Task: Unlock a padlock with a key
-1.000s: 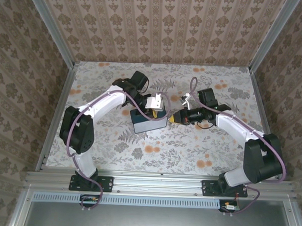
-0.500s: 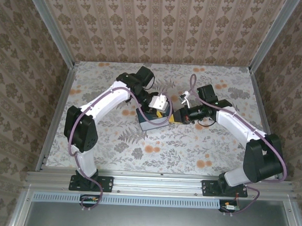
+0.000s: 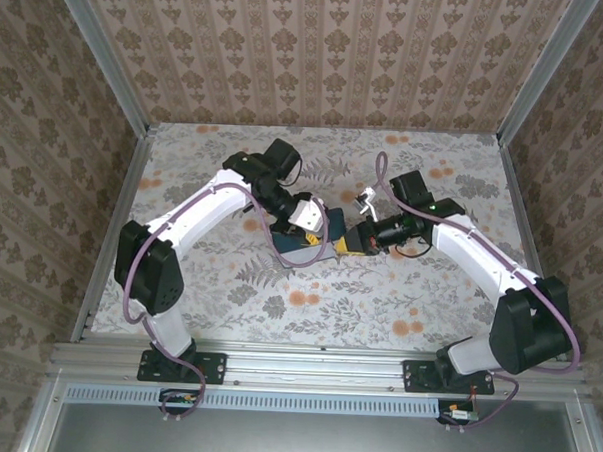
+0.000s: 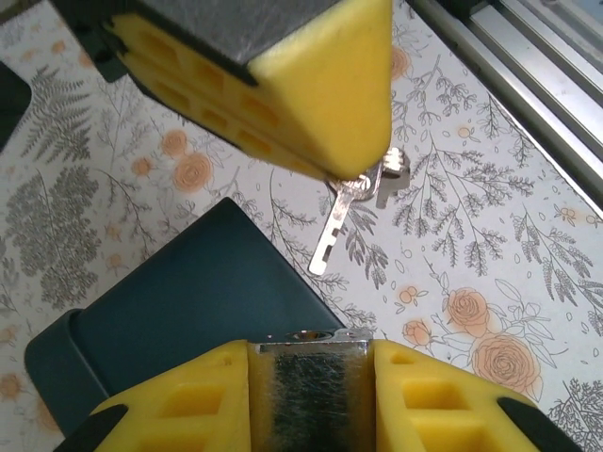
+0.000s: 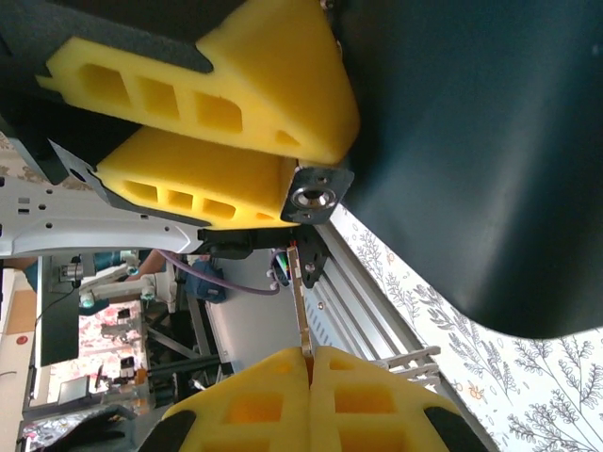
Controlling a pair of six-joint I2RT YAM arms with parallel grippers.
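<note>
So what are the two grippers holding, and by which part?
The left gripper pinches the padlock by its body; the right gripper pinches the key by its head.

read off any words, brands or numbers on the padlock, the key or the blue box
None: no word, brand, number or sign reads anywhere.
The padlock, the key and the blue box show bare surfaces.
Too blurred to read: room clutter behind the key in the right wrist view.

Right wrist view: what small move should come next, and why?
Probably nudge the thin silver metal key toward the keyhole of the small grey metal padlock: the tip sits short of the hole and slightly off line.
</note>
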